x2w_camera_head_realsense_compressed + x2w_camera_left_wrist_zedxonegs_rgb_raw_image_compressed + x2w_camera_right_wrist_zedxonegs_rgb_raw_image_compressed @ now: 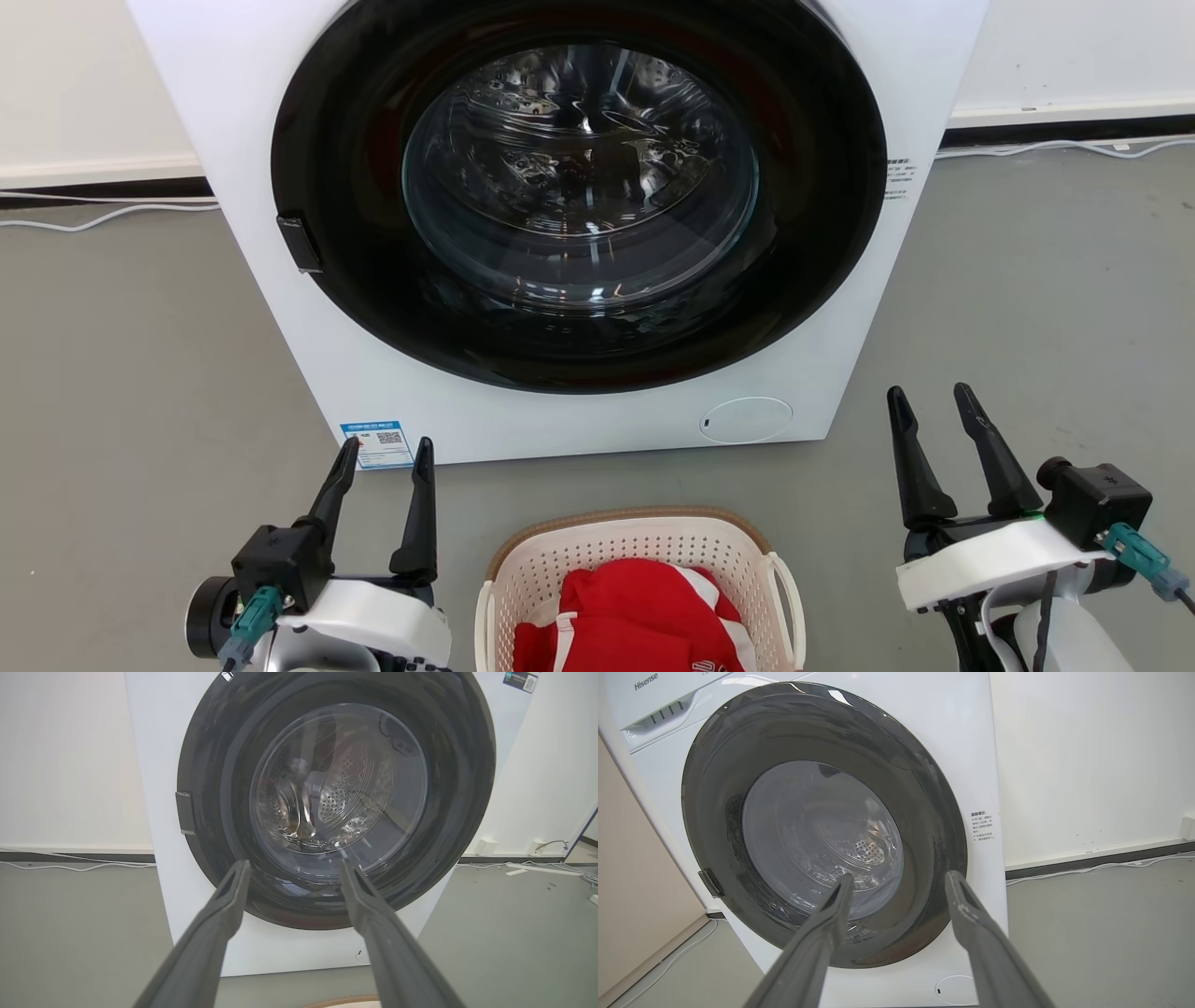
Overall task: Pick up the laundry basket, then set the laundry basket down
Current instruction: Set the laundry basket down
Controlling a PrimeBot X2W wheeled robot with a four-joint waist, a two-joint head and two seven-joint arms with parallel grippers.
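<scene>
Laundry room: front-loading washer (560,215) on grey floor (140,373).

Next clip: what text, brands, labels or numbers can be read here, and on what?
"Hisense": washing machine, top panel.
Blue label with QR code, its lower front: too small to read.
White sticker, its right edge: too small to read.
Dark label with QR code, its upper corner: too small.
White print on red clothing in the laundry basket: cut off, unreadable.
</scene>
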